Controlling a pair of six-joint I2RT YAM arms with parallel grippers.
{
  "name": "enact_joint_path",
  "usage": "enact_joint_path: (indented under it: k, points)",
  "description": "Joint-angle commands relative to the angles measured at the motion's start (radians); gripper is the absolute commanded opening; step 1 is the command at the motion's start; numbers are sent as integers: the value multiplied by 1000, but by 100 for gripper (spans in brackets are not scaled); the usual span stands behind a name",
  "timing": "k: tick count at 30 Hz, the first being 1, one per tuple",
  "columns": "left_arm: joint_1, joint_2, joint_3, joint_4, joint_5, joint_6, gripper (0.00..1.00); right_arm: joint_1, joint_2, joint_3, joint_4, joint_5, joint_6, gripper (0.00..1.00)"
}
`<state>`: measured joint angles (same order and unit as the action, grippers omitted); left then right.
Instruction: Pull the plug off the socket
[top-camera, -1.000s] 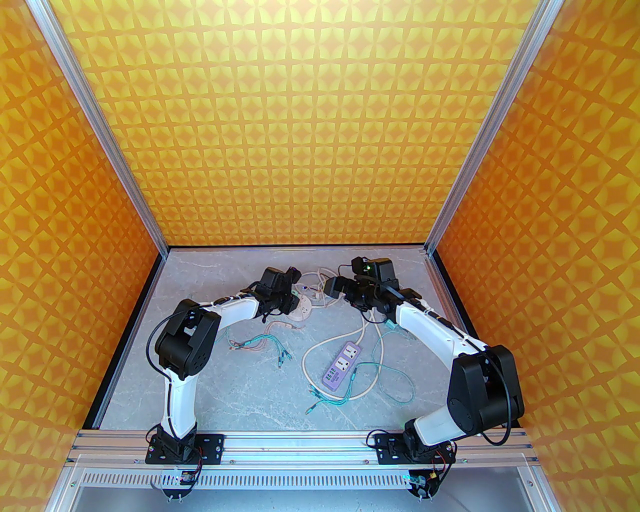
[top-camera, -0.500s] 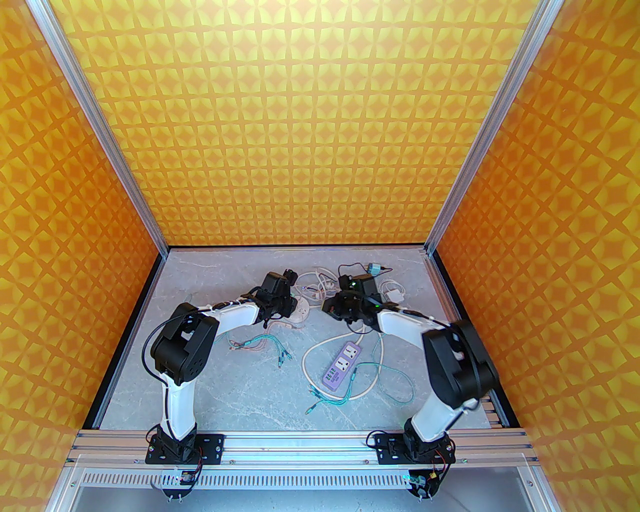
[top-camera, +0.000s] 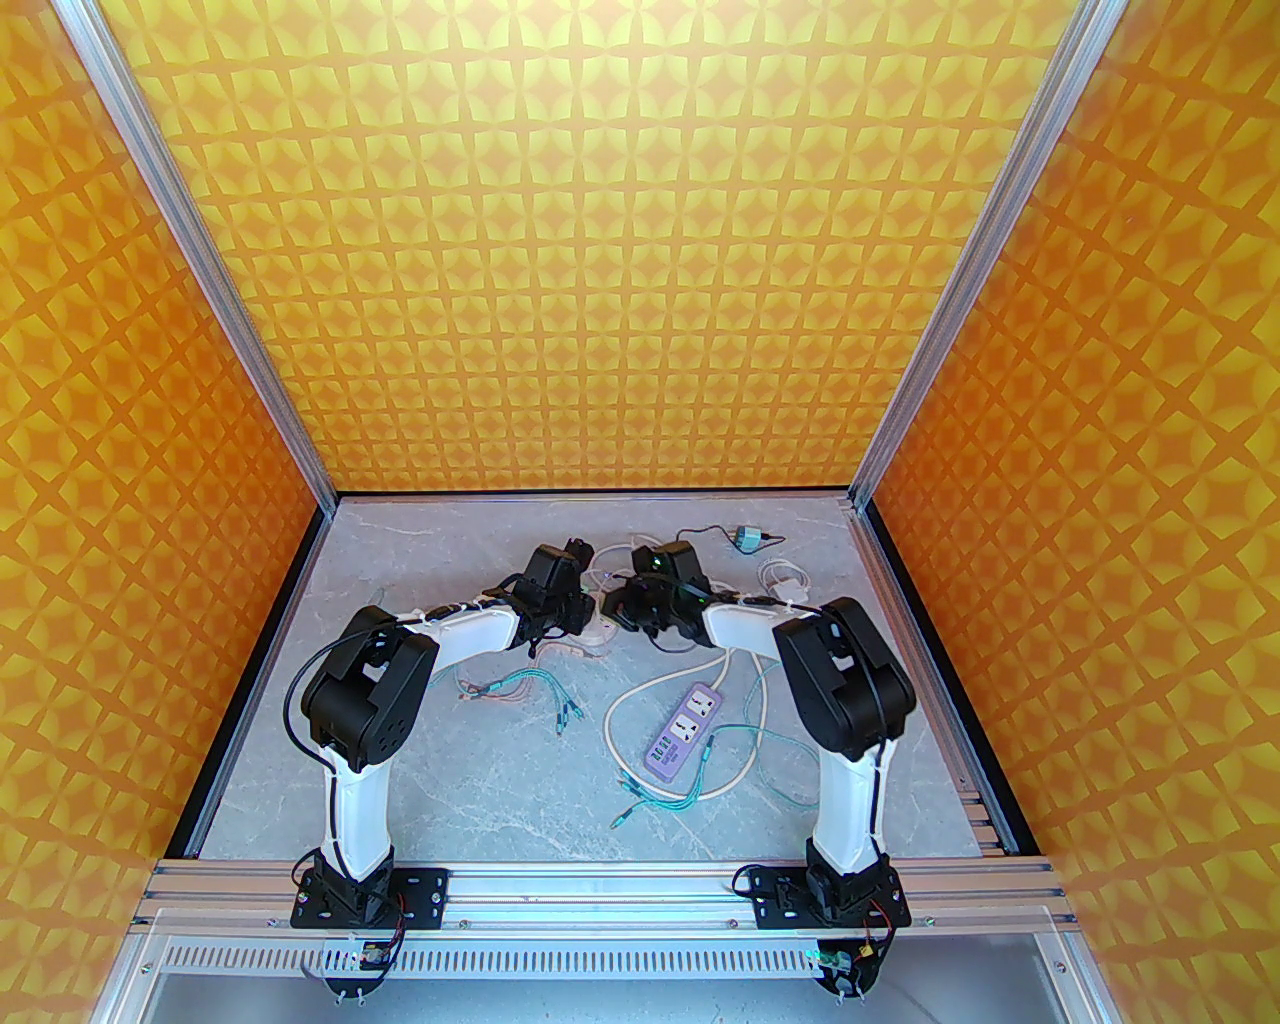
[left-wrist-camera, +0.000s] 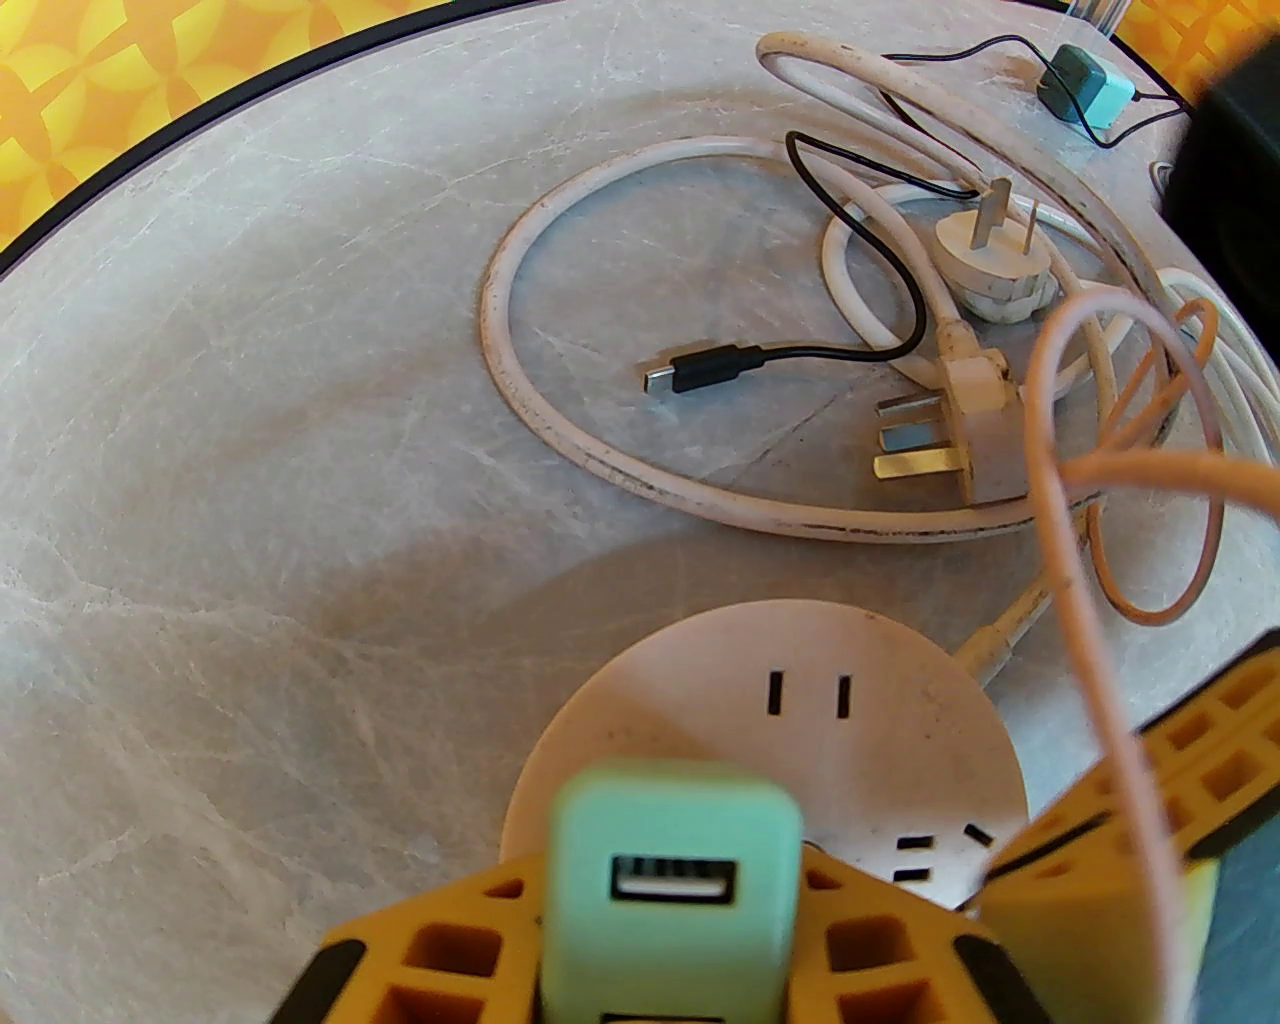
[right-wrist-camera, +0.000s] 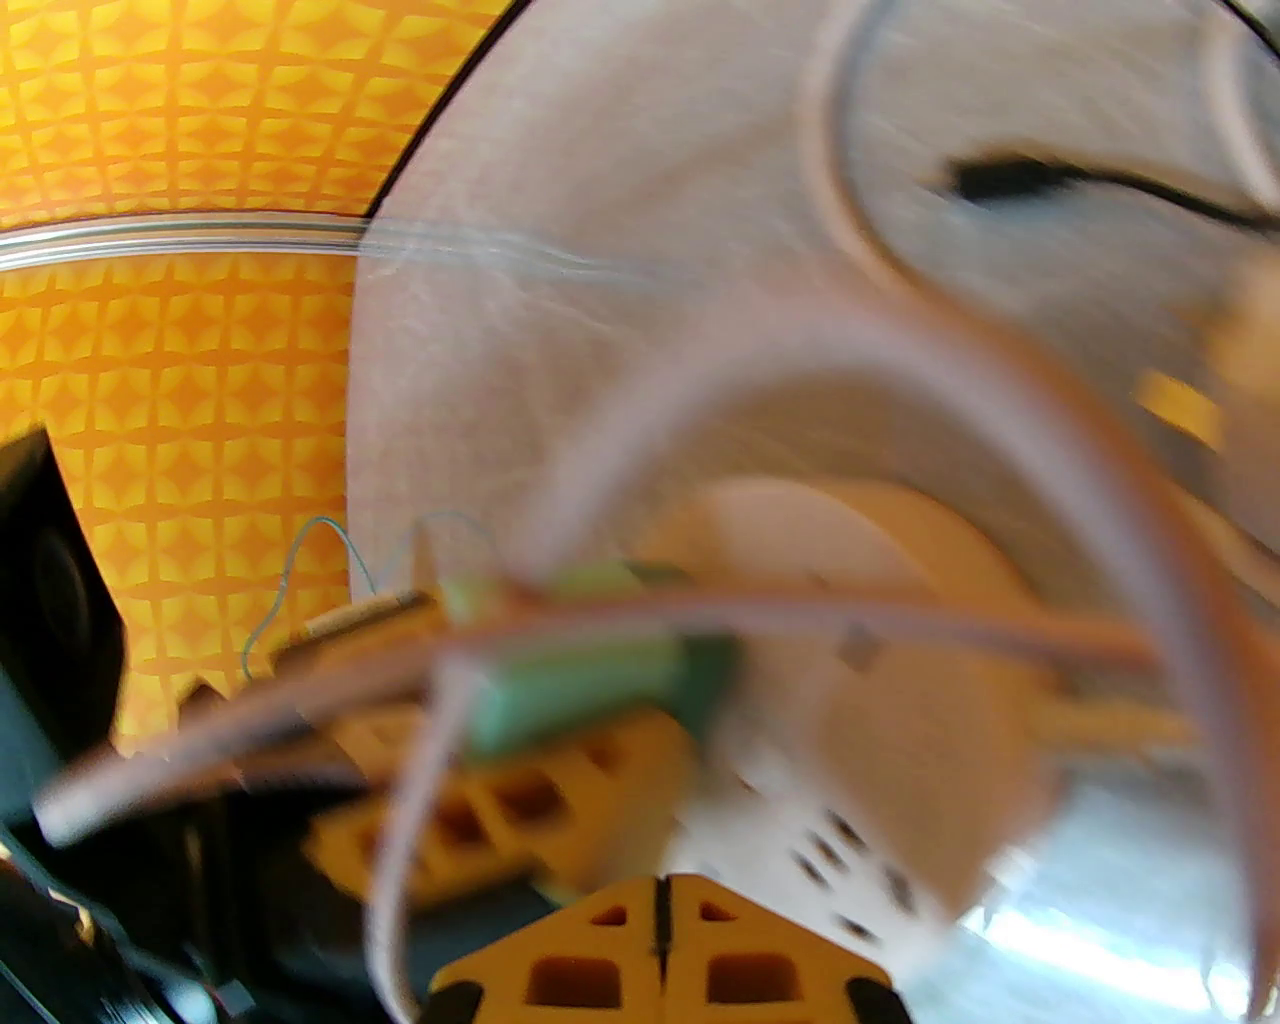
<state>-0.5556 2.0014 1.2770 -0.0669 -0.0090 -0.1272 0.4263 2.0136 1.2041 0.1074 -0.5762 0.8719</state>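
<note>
The plug, a mint-green USB charger, stands in the round white socket at its near edge, not yet pulled out; the socket lies on the grey table, in the far middle between the 2 arms. The left gripper is closed only part way, with its yellow fingers on both sides of the plug. It looks like a grip on the plug's body, taken so that the arm can draw it straight out. The right gripper has its 2 fingers pressed together and holds nothing; it hangs just beside the socket, probably to press it down, because a light socket would rise together with the plug. A pink cable loops over both grippers and could catch on a finger.
</note>
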Motion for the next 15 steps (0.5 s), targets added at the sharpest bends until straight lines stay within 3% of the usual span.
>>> enact_joint_path:
  k: [1,15]
  points:
    - [-10,-22,-13,-52,-7,-25,20,6,65,41,-36,12,24,0]
    - [-17,-20,-10,-51,-7,-23,19,8,119,61,-17,-4,64,0]
